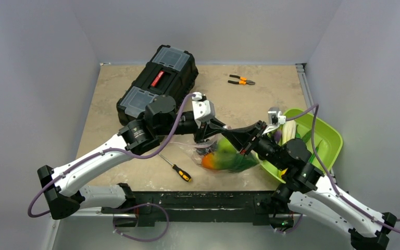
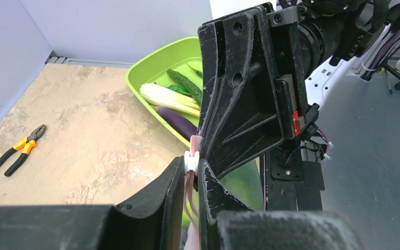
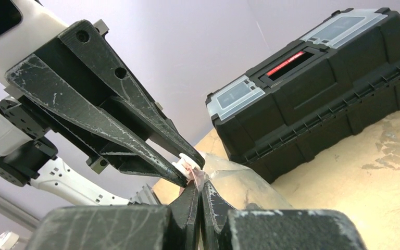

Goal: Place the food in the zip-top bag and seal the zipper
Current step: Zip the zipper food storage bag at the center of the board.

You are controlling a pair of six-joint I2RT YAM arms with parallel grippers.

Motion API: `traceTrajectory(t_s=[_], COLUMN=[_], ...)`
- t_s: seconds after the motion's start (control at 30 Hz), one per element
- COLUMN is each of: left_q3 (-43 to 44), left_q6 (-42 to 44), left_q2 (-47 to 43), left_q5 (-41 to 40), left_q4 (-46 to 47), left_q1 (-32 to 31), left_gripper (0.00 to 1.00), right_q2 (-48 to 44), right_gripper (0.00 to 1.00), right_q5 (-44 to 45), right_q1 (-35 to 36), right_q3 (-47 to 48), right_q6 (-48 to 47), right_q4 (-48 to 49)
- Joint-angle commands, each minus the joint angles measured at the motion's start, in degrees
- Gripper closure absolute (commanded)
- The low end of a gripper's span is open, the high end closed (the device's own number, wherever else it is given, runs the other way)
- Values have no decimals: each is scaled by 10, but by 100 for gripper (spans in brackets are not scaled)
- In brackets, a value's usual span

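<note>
1. Two grippers: left gripper (image 2: pixel 191 169), right gripper (image 3: pixel 198 183).
2. One zip-top bag (image 3: pixel 242 182), one zipper (image 2: pixel 196 141).
3. One toolbox (image 1: pixel 156 83) at 11 o'clock, one pliers (image 1: pixel 241 80) at 1, one screwdriver (image 1: pixel 177 168) at 7.
4. One bowl (image 1: pixel 329 136) at 3 o'clock; food (image 2: pixel 169 99) inside, at least four pieces.

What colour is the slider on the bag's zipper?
White slider, on the pink zipper; left wrist view shows it best.

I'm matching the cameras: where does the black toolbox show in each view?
Top external: toolbox, upper left of centre.
Left wrist: not in view.
Right wrist: toolbox, upper right.
Shared landmark: the zipper, pinched where the left gripper and right gripper meet.
</note>
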Motion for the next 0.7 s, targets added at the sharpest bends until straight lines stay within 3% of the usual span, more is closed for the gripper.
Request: traceTrajectory(t_s=[0.0,0.67], left_q3=[13,27], left_q6=[1,5], left_q2=[7,8], left_q5=[-19,-19], left_q4=[-45,-67], left_q1=[1,1], left_gripper=[100,100], right_q2=[-33,-79], right_gripper=[100,100], right_q5=[38,96], right_q1=[-3,-3], right_q3=[9,3], right_q6=[28,55], right_q4=[77,67])
